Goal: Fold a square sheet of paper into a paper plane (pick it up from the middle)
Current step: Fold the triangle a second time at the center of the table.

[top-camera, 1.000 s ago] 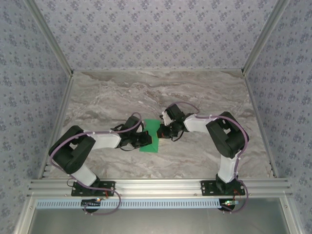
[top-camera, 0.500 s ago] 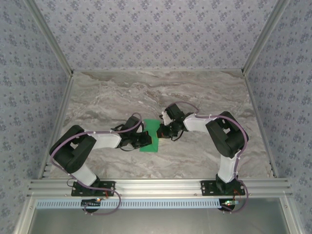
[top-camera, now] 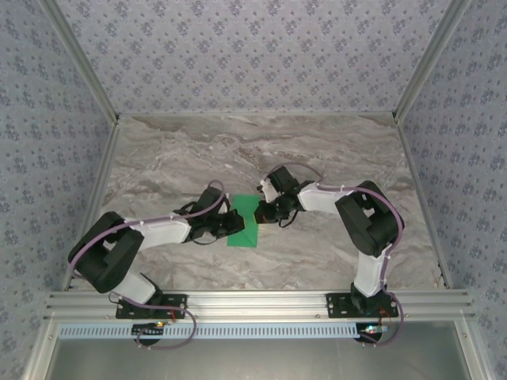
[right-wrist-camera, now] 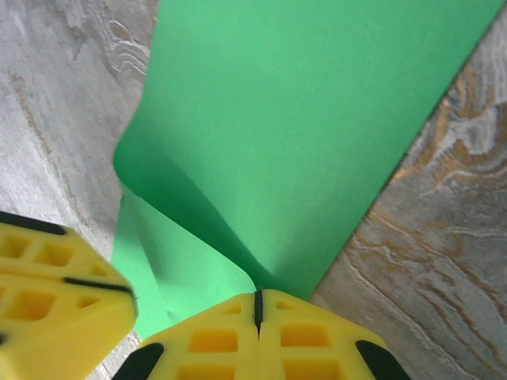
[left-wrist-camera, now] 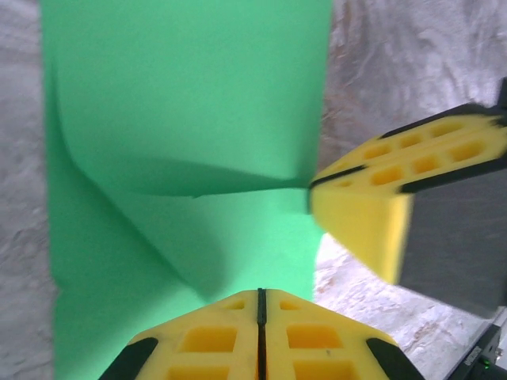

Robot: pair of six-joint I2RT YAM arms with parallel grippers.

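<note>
Arms bend low and reach inward from either side, meeting at the bright green square sheet of paper (top-camera: 242, 231) lying mid-way across the grey marbled table (top-camera: 341, 158). The right gripper (right-wrist-camera: 257, 294) pinches a raised fold at the sheet's edge. The left gripper (left-wrist-camera: 260, 293) has its fingers pressed together at the opposite edge; whether it grips the paper is unclear.

Square sheet of paper (left-wrist-camera: 182, 103) is being shown as thin, matt, smooth green paper, softly creased. Table (top-camera: 317, 150) is being seen as smooth, marble-look stone. Left gripper (left-wrist-camera: 260, 294) and right gripper (right-wrist-camera: 257, 297) are being shown in matt yellow plastic, black-edged. Near rail (top-camera: 261, 302) is being seen as brushed metal.
</note>
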